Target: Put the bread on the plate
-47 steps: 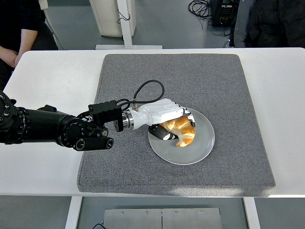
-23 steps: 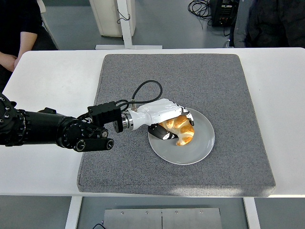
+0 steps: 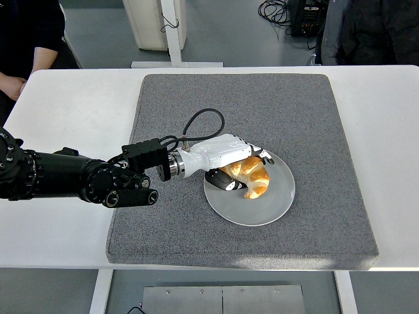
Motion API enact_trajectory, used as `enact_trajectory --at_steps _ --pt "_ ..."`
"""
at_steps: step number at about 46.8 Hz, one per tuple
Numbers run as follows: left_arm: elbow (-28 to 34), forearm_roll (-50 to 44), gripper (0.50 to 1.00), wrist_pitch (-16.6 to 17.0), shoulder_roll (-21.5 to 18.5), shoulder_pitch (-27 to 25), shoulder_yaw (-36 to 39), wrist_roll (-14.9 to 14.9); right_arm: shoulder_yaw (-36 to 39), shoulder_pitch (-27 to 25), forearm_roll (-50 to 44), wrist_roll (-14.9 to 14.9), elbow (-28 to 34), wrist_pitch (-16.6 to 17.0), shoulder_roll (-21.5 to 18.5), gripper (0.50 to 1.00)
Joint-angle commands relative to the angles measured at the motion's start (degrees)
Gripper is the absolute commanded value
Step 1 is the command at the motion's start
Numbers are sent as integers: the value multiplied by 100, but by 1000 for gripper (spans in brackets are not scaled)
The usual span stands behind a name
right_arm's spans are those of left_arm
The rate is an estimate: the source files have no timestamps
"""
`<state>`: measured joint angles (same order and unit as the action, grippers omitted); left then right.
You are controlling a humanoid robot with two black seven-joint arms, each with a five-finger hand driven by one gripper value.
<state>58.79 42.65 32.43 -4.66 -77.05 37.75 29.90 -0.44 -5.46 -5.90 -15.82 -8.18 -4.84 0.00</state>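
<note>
A golden croissant-shaped bread [image 3: 254, 181] lies on the round grey plate [image 3: 275, 209], near the plate's middle. My left hand [image 3: 243, 171], white with black fingertips, reaches in from the left and hovers around the bread. Its fingers [image 3: 262, 155] are spread and lifted off the bread's top, and its thumb [image 3: 224, 185] rests on the plate at the bread's near left. The hand no longer holds the bread. The right arm is out of view.
The plate sits on a large grey mat [image 3: 262, 104] on the white table [image 3: 78, 111]. A black cable loop [image 3: 204, 124] arches over my left wrist. One person stands at the top left [image 3: 26, 39], another at the top right [image 3: 380, 33].
The fingers have lifted and spread off the top of the bread, which now rests on the plate. The arm itself has hardly moved.
</note>
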Motion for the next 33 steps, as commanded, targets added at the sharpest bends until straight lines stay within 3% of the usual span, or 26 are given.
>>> enact_trajectory --at_steps 1,22,29,33 --pt "1 -2 748 -9 -8 41 -4 -2 0 1 1 0 1 0 0 1000" --pt "1 -2 824 -9 -17 129 -180 -2 0 1 1 0 1 0 0 1000" --pt "1 -2 883 -9 -26 226 -321 7 0 1 1 0 1 -8 0 1000" --pt "-7 -2 940 -9 -26 305 -505 7 0 1 1 0 1 0 0 1000"
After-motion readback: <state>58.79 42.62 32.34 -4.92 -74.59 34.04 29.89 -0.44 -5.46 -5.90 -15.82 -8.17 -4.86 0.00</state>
